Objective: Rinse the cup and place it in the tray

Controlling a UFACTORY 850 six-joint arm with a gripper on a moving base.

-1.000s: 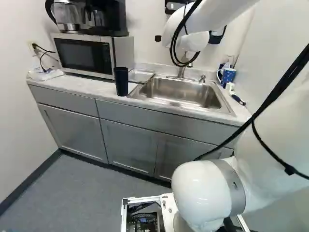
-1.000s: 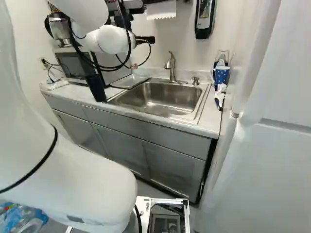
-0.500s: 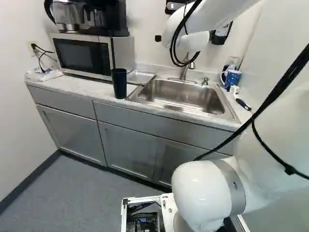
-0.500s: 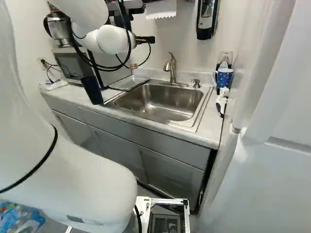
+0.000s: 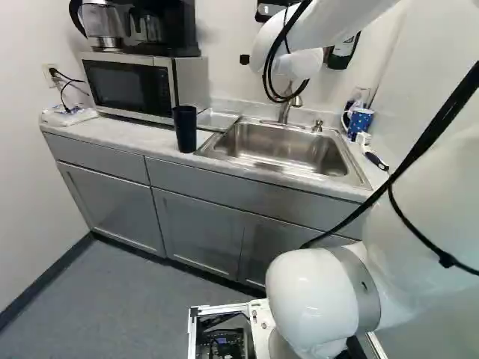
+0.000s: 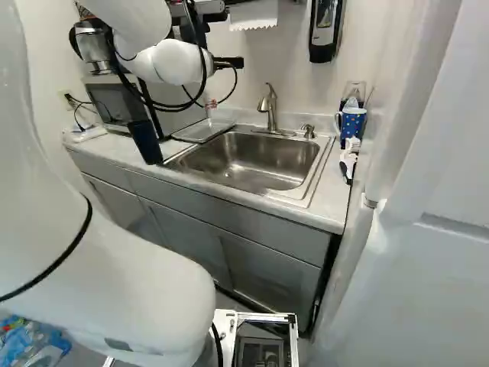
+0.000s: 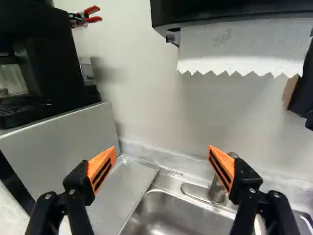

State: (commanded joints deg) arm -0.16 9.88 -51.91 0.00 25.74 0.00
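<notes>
"Standing on the tabletop (image 5: 82,132): one cup (image 5: 185,129), dark blue, tall, near the front edge. Position?"

"Nine o'clock from the middle of the sink (image 5: 281,149) in the left base view. Apart from the fingers (image 7: 101,169)."

"State of those?"

"One pair, orange pads, spread wide, nothing gripped."

"Next, one tray (image 5: 217,118), metal, shallow."

"Ten o'clock from the sink's middle, same view, just beside the basin. The wrist view shows it low, ahead of the fingers."

"One faucet (image 5: 286,105), metal."

"Twelve o'clock, at the sink's back."

"One mug (image 5: 360,120), blue, spotted, with handle."

"Two o'clock, in the corner. One brush (image 6: 349,159), pale bristles, at about three."

"One microwave (image 5: 131,86), coffee maker (image 5: 161,31) on top."

"Ten o'clock, beyond the tray."

"Last, one paper towel (image 7: 239,46), saw-toothed lower edge."

"Ahead of the fingers and above their level, hanging from a black dispenser (image 7: 230,11)."
</notes>
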